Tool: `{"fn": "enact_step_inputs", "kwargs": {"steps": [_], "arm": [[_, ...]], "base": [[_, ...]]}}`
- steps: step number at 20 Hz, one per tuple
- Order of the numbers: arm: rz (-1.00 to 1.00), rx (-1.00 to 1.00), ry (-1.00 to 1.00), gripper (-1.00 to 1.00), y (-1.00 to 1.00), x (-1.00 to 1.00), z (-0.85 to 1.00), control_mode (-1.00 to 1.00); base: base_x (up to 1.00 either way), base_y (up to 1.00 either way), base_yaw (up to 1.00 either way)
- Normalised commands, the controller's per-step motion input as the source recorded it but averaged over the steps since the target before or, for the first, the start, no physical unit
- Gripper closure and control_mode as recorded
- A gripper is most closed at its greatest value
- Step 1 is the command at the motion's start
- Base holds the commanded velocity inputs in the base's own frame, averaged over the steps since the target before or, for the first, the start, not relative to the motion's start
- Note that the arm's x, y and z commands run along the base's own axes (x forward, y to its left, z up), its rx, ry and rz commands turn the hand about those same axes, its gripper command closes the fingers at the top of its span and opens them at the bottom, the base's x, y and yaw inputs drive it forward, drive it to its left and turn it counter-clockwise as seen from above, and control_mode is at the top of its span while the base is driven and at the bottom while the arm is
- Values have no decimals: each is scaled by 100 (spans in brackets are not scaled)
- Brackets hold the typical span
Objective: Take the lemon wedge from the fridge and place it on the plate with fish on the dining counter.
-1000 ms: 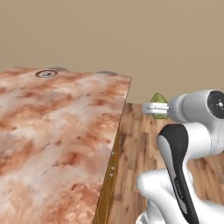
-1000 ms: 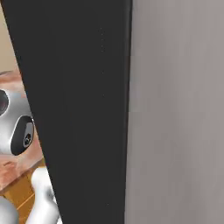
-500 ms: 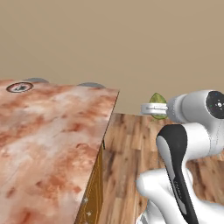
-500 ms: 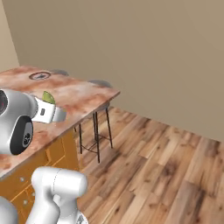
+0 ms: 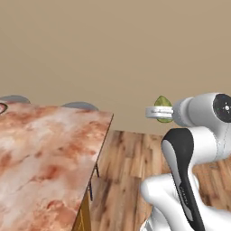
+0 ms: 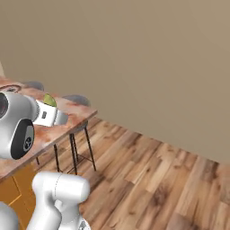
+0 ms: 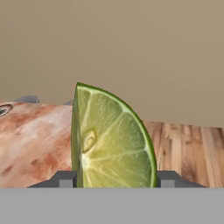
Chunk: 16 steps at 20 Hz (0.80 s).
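The lemon wedge, yellow-green with a green rind, stands upright between the fingertips of my gripper, which is shut on it. In the left base view the lemon wedge sits at the end of the gripper, held in the air over the wooden floor, right of the dining counter. From the right base the lemon wedge and gripper show against the dining counter. A sliver of the plate's dark rim shows at the far left edge, also as the plate.
Grey round stools stand along the counter's far side, one stool on thin dark legs. Wooden plank floor spreads to the right, up to a plain beige wall. My white arm rises in the foreground.
The whole scene has shifted with the camera: the dark fridge door left the right base view, and the counter slid leftward. The wedge stays held in the gripper.
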Motion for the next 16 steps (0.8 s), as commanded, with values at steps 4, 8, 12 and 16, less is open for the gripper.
{"fn": "enact_step_inputs", "kwargs": {"steps": [4,8,12,16], "arm": [[0,0,0,100,0,0,0,100],[0,0,0,100,0,0,0,100],[0,0,0,100,0,0,0,100],[0,0,0,100,0,0,0,100]], "base": [[100,-56,0],[100,-64,3],[100,-33,41],[100,-16,60]]}}
